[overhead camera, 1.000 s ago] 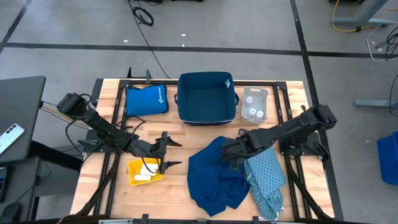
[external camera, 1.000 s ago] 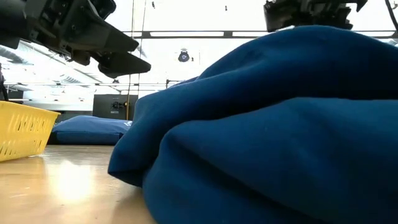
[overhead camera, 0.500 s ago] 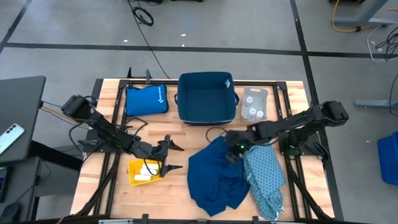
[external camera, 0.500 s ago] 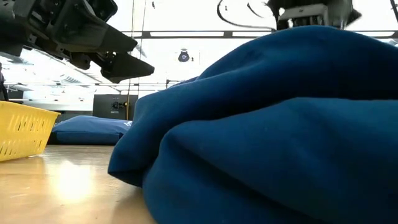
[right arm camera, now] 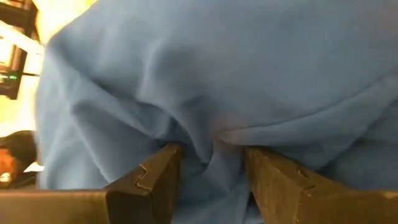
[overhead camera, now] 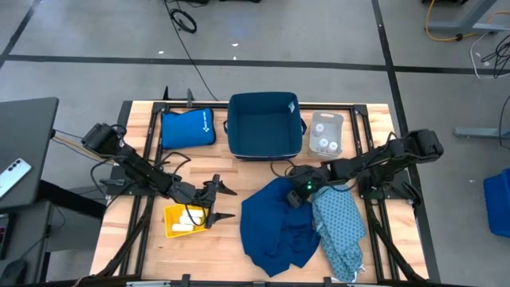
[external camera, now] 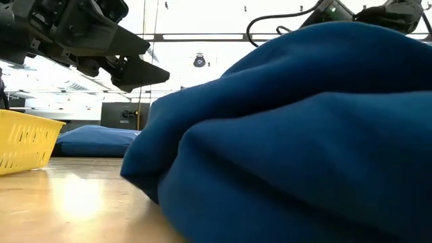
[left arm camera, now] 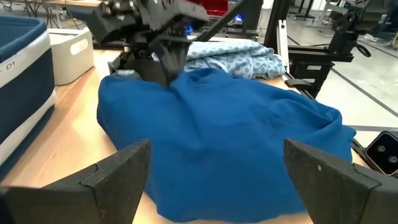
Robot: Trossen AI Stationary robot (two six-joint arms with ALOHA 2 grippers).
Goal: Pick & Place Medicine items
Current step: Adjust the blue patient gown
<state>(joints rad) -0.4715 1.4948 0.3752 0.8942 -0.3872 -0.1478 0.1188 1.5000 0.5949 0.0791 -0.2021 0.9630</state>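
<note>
Right gripper [overhead camera: 296, 194] nears blue cloth [overhead camera: 275, 227]; left gripper [overhead camera: 221, 200] (spread) hovers.

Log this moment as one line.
left pincer: open, beside yellow tray | right pincer: part open, coming down on dark blue cloth | medicine items: in tray

Dark blue cloth [external camera: 297, 135] — fills most of the low view, hiding the table behind it and running off the right and bottom edges. Yellow tray [external camera: 23, 142] — cut by the left edge there. Medicine items [overhead camera: 188, 219] in the tray — too small to tell packs from bottles.
</note>
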